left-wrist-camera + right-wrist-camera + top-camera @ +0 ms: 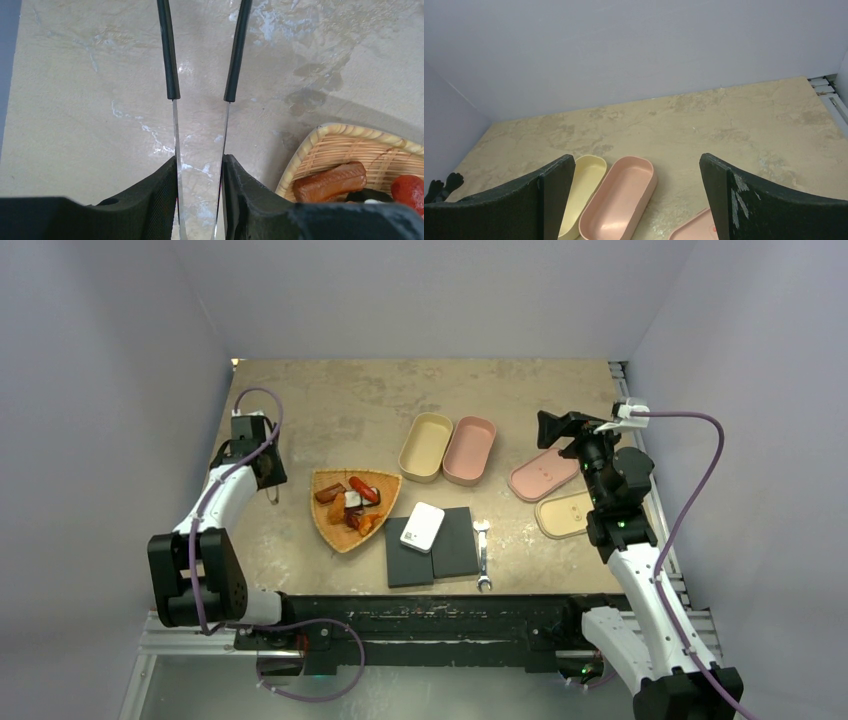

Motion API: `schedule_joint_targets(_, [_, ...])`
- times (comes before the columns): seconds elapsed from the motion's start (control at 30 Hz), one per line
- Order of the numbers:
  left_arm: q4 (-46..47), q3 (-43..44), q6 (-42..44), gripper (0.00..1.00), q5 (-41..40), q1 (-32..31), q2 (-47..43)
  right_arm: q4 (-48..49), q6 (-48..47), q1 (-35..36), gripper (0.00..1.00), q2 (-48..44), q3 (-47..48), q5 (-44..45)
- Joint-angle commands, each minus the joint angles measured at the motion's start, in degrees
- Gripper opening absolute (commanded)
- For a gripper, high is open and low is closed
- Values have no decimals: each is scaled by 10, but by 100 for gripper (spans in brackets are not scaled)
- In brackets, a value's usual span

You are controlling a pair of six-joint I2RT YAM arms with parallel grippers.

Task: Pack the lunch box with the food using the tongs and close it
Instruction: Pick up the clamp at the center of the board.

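Observation:
My left gripper (268, 478) (200, 162) is at the table's left, just left of a woven basket (330, 528) (320, 145), and is part open around the tongs (273, 496) (172, 60). Their two thin metal arms run between my fingers, and the black tips point away over bare table, apart from each other. The food (352, 505) lies in the basket: a brown sausage piece (330, 180), a red piece (407, 187) and others. A cream lunch box (426, 447) (584, 190) and a pink one (470, 450) (621, 202) stand open, side by side. My right gripper (560, 430) (636, 157) hangs open above the lids.
A pink lid (543, 475) and a cream lid (567, 514) lie at the right under the right arm. Near the front edge are two dark pads (455, 540) with a white device (422, 527) on them, and a silver wrench (483, 555). Walls enclose three sides.

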Motion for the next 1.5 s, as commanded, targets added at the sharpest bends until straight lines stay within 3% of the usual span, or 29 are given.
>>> schedule_joint_targets(0.0, [-27, 41, -10, 33, 0, 4, -33, 11, -4, 1, 98, -6, 1, 17])
schedule_joint_targets(0.43, [-144, 130, -9, 31, 90, -5, -73, 10, -5, 2, 98, -1, 3, 24])
schedule_joint_targets(0.63, [-222, 153, -1, 30, 145, -100, -91, 11, -6, 1, 98, 0, 3, 23])
schedule_joint_targets(0.77, [-248, 148, -26, 30, 213, -110, -107, 11, -6, 2, 98, 2, 3, 22])
schedule_joint_targets(1.07, [-385, 154, -30, 28, 214, -116, -138, 10, -6, 2, 98, -1, 3, 23])
schedule_joint_targets(1.27, [-414, 98, -50, 27, 213, -122, -181, 12, -6, 1, 98, -1, 2, 23])
schedule_joint_targets(1.47, [-448, 102, -54, 27, 190, -144, -183, 14, -6, 2, 98, 5, 2, 20])
